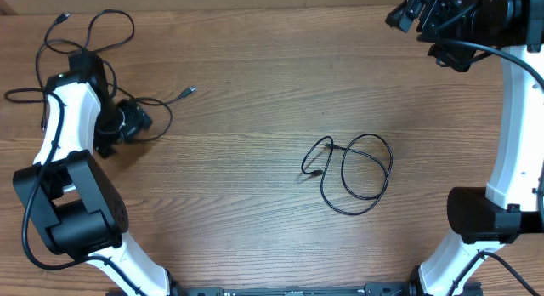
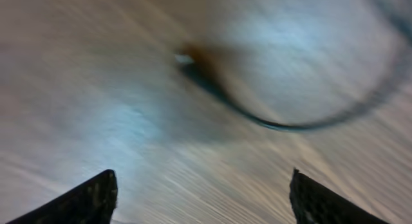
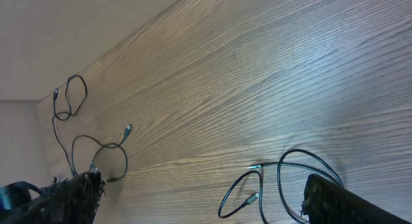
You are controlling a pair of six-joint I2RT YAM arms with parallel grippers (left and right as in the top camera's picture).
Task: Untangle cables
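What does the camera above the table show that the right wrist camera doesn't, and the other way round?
Only overhead: both white arms in part, left arm and right arm, and the left gripper by the left-hand cables. Only right wrist: the right gripper's open fingers from close up. Both: the wooden table, the looped cable mid-table and those left-hand cables.
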